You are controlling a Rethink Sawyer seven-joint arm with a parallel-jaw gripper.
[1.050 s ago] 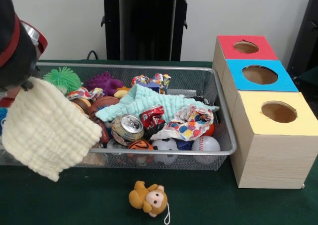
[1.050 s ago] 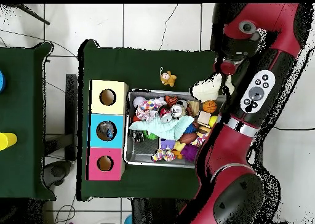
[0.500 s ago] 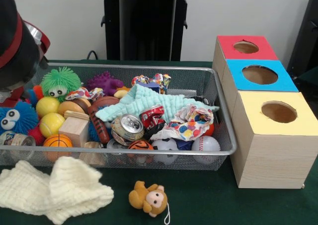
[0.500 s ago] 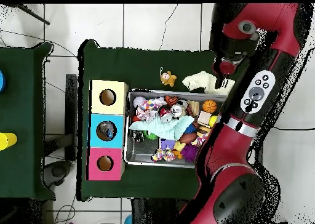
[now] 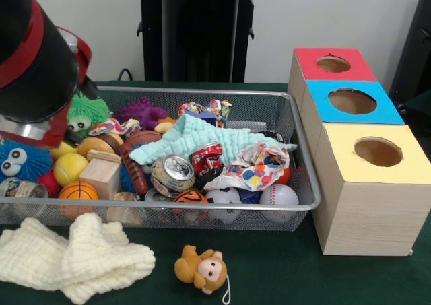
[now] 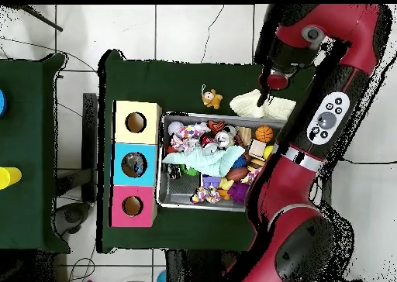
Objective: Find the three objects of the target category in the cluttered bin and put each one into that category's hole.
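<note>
Front: cream cloth (image 5: 71, 256), monkey toy (image 5: 201, 268) before bin (image 5: 306, 204) | overhead: white tiled floor (image 6: 186, 31) round green bench (image 6: 186, 81) | jaws: cannot tell

Cream waffle-knit cloth (image 5: 71, 256) on the dark green table (image 5: 283, 275); an orange-yellow monkey toy (image 5: 201, 268) beside it. In the silver mesh bin (image 5: 303, 163) — a mint cloth (image 5: 202, 143), a multicoloured spotted cloth (image 5: 259, 168). Boxes (image 5: 367, 184) topped red, blue, yellow.
</note>
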